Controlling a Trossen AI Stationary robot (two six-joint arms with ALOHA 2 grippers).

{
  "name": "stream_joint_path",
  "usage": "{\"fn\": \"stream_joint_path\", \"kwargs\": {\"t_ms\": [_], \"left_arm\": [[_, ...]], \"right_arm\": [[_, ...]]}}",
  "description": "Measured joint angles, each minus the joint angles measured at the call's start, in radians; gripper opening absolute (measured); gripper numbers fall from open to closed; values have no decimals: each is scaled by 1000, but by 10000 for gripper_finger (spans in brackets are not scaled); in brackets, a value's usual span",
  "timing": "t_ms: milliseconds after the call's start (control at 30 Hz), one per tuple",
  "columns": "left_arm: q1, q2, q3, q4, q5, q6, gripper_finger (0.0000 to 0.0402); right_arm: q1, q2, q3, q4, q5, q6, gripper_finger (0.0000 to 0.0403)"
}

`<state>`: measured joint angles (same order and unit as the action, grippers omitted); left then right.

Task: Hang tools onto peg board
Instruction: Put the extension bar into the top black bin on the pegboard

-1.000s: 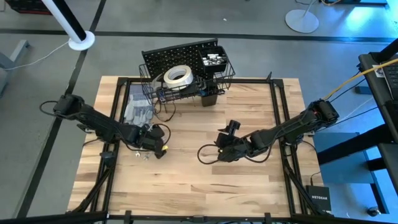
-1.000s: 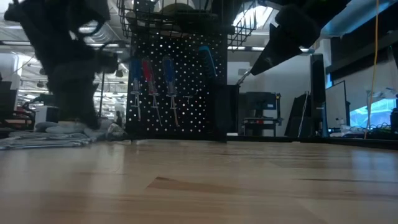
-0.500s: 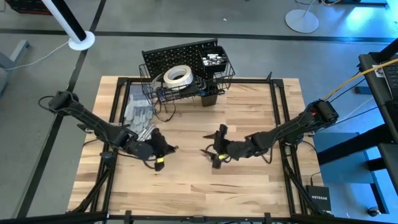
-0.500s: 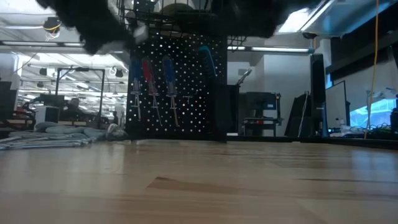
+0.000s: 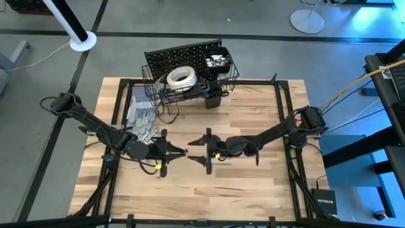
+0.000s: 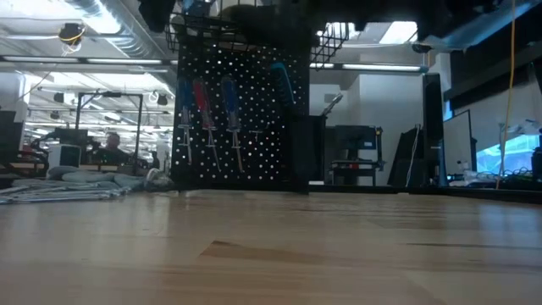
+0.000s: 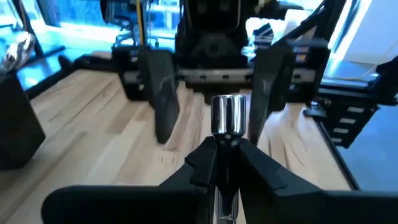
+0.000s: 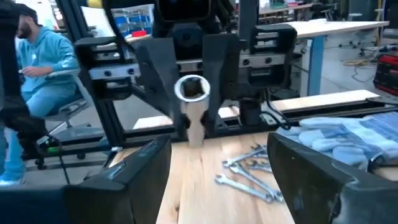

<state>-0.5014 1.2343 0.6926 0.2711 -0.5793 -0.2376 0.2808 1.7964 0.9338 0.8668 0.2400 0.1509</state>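
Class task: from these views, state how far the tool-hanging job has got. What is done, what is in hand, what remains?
Done: screwdrivers hang on the peg board, and the tape roll sits in its basket.
In hand: the left hand is shut on a silver socket-like tool, pointed at the open right hand above mid-table, perhaps for a handover.
Left: wrenches lie on the table beside the gloves.

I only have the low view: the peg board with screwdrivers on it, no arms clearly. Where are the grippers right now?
Observer: Over mid-table; the left gripper and right gripper face each other, tips close.
Operator: Either holding anything?
Observer: The left is shut on a silver cylindrical tool, aimed at the right one.
Operator: Right jaws ready?
Observer: Open wide, lined up with the tool's end.
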Motion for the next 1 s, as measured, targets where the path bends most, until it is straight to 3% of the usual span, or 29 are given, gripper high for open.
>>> {"fn": "stream_joint_path", "kwargs": {"t_ms": [467, 600, 867, 1000], "left_arm": [[-2, 0, 0, 4, 2, 10, 34], [-4, 0, 0, 3, 2, 10, 39], [-7, 0, -1, 4, -2, 10, 38], [-7, 0, -1, 7, -1, -15, 64]], "right_arm": [[-9, 41, 118, -12, -52, -53, 262], [-15, 41, 118, -11, -60, -54, 219], [-27, 41, 118, -35, -77, -61, 78], [-25, 41, 118, -36, -76, -105, 72]]}}
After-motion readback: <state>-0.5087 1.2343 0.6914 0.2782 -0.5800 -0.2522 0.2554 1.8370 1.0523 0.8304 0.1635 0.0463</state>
